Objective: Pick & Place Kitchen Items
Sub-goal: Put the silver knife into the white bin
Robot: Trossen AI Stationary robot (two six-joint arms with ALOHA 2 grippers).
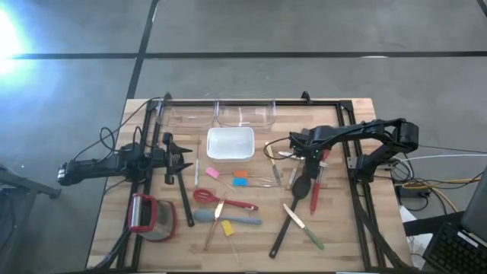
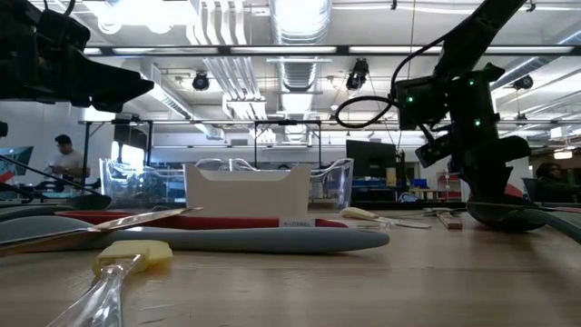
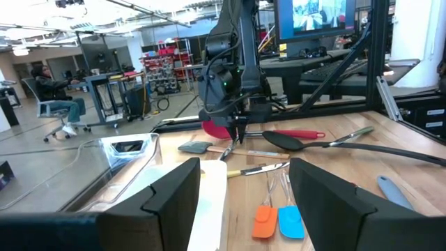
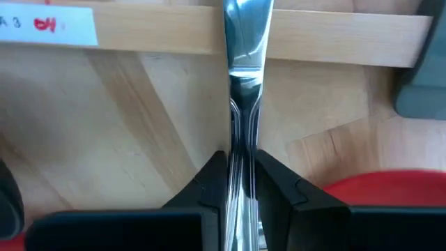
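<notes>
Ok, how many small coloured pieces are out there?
4: a pink piece by the white dish, an orange piece and a blue piece beside it, a yellow piece near the front. The right arm may hide more.

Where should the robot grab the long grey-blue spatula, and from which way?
Best bet is the middle of the grey-blue spatula's thin handle, coming straight down from above. It lies flat on the table with its wide rounded blade at one end, so a pincer could probably close across the narrow handle. A wooden-handled knife crosses it, so grip beside that crossing.

metal utensil's (image 4: 244, 84) ends cut off
</notes>
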